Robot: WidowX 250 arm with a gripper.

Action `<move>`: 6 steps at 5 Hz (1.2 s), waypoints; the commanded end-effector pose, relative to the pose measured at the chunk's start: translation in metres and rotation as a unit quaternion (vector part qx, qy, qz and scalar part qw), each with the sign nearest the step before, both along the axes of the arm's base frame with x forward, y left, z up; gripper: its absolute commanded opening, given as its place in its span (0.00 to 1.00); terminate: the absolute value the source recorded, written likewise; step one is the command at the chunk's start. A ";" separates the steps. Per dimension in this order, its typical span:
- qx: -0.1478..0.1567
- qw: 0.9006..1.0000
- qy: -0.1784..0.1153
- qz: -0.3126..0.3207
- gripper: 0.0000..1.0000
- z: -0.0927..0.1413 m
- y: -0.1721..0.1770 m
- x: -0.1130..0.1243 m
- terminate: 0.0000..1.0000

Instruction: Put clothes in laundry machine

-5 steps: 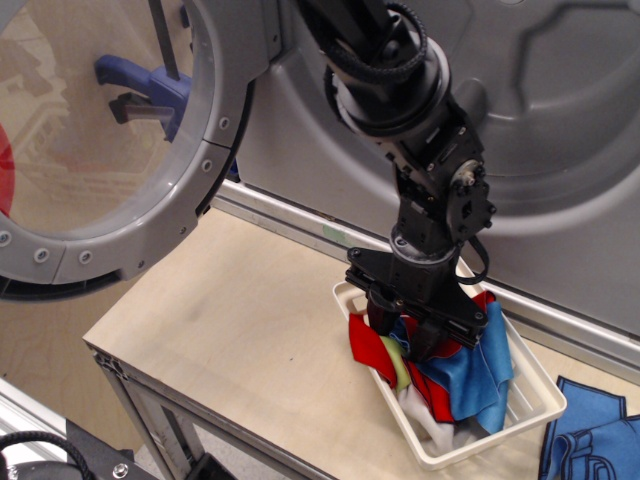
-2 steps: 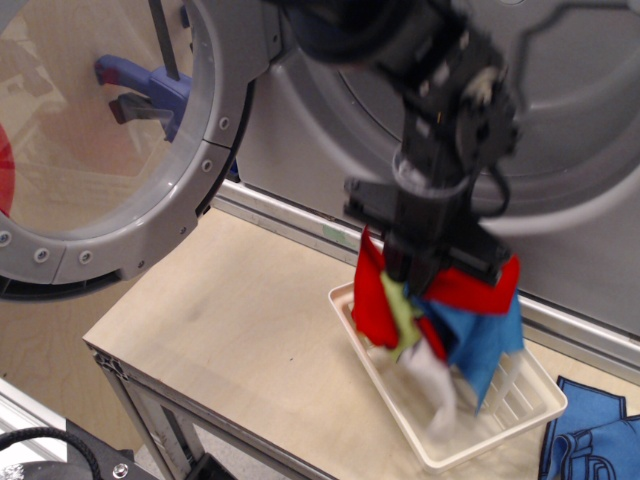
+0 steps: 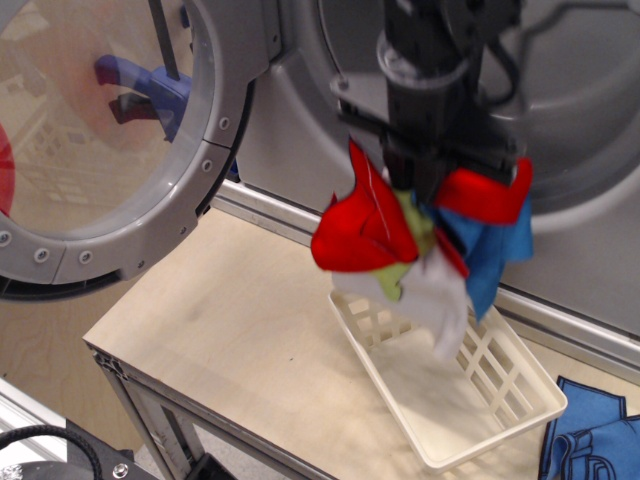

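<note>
My gripper (image 3: 428, 185) is shut on the clothes (image 3: 400, 245), a bundle of red, bright blue, lime green and pale white cloths. The bundle hangs in the air above the white lattice basket (image 3: 455, 385) and in front of the laundry machine (image 3: 580, 110), below its drum opening. The machine's round clear-windowed door (image 3: 110, 140) stands swung open at the left. The fingertips are hidden in the cloth.
The white basket lies on the light wooden table (image 3: 240, 330), with no cloth showing in it. A darker blue stitched fabric (image 3: 590, 440) lies at the right edge. A blue clamp (image 3: 150, 90) shows through the door window. The table's front edge drops off at the lower left.
My gripper has lifted the whole bundle of clothes out of the basket and risen toward the drum opening. The basket stays in place.
</note>
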State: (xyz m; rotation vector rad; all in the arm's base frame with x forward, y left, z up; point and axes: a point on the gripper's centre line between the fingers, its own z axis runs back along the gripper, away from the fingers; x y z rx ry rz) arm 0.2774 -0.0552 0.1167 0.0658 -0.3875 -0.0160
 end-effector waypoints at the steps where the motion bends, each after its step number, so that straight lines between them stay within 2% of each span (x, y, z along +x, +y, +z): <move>1: -0.017 0.993 -0.119 0.003 0.00 0.064 0.001 0.013 0.00; 2: -0.002 0.986 -0.168 0.015 0.00 0.078 0.000 0.045 0.00; 3: 0.019 0.980 -0.198 0.023 0.00 0.074 0.006 0.071 0.00; 4: 0.061 0.969 -0.239 0.016 0.00 0.064 0.015 0.087 0.00; 5: 0.100 0.959 -0.264 0.015 0.00 0.056 0.027 0.111 0.00; 6: 0.109 0.959 -0.261 0.014 0.00 0.046 0.036 0.130 0.00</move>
